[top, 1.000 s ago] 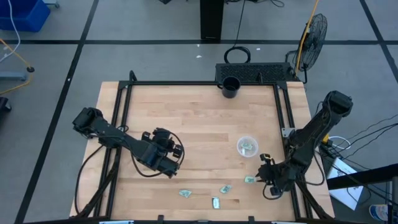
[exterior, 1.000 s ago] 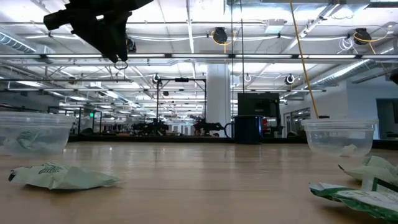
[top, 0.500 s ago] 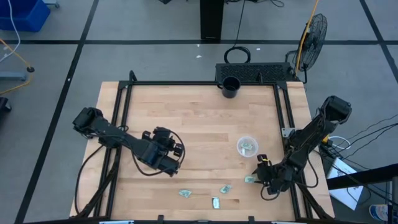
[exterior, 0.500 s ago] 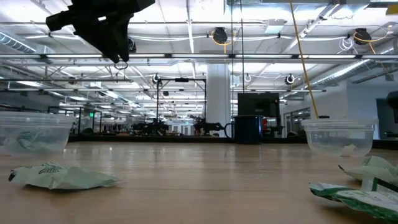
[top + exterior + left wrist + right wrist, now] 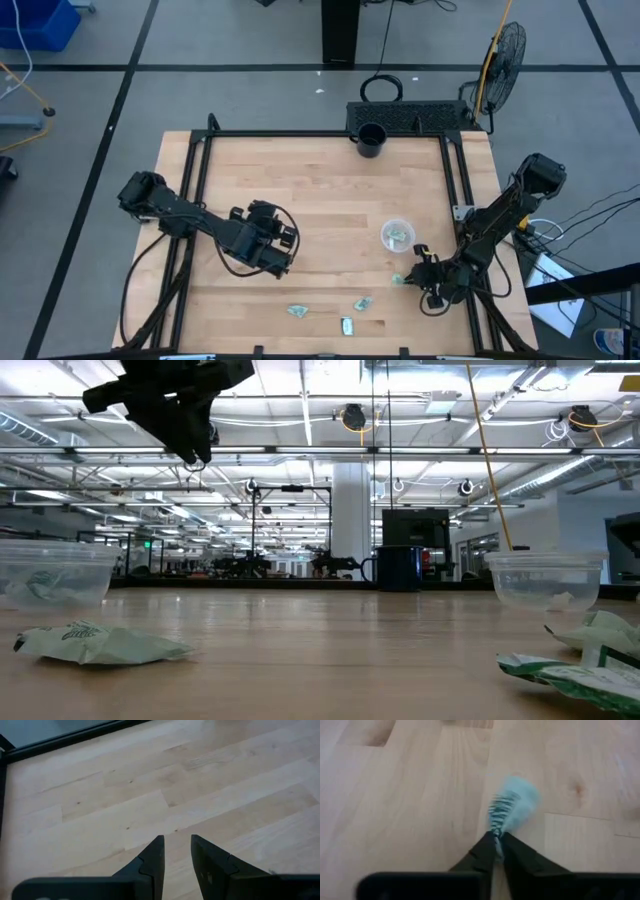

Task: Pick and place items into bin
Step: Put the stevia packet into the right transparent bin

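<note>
My right gripper [image 5: 415, 276] is near the table's right edge, just on the near side of a clear cup [image 5: 397, 235] that holds pale green pieces, and it is shut on a pale green-teal crinkled piece [image 5: 512, 802]. Three more pieces lie flat on the wood near the table's near edge [image 5: 297, 311] [image 5: 362, 303] [image 5: 347, 325]. My left gripper [image 5: 176, 842] hovers over bare wood left of the table's middle [image 5: 275, 250], its fingers a narrow gap apart, holding nothing. In the low view the left arm [image 5: 165, 400] hangs high. My right gripper pinches the piece by its crinkled striped end [image 5: 496, 826] between the two fingertips. The rest of the piece sticks out beyond the fingers. Whether it is clear of the table, I cannot tell.
A black cup [image 5: 371, 140] stands at the far edge of the table. The low view shows a second clear cup [image 5: 50, 570] on the left with green in it, and pieces lying close by [image 5: 100, 643] [image 5: 590, 660]. Black frame rails run along the table's sides.
My right gripper has come down to the piece and closed on it. My left arm has drifted slightly toward the table's right.
</note>
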